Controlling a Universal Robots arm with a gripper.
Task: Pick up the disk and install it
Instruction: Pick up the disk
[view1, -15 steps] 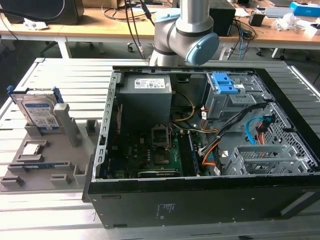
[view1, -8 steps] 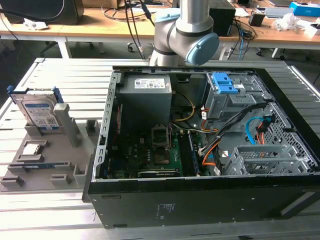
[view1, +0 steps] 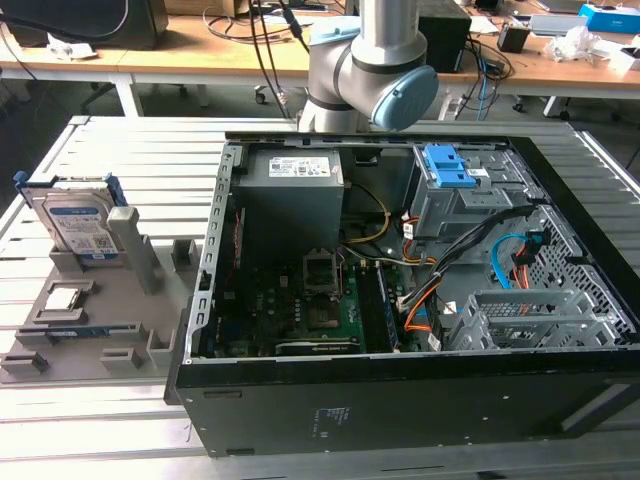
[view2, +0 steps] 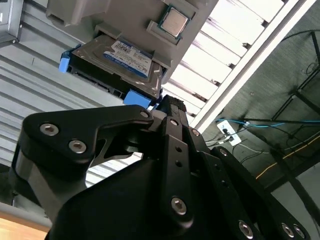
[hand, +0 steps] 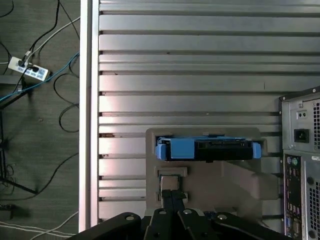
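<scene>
The disk (view1: 80, 225) is seated on edge in a grey holder (view1: 100, 320) on the slatted table (view1: 130, 150), at the exterior view's left of the open computer case (view1: 400, 400). It is tilted back, with its label turned outward and its upper edge held level. The gripper (hand: 171, 194) is held near it, apart, with its fingers closed on nothing.

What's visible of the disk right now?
The disk is a flat silver drive with a white-and-blue label and a blue plastic frame along its edges. It stands on edge in a slot of the grey fixture on the slatted table, at the exterior view's left of the open computer case.
</scene>
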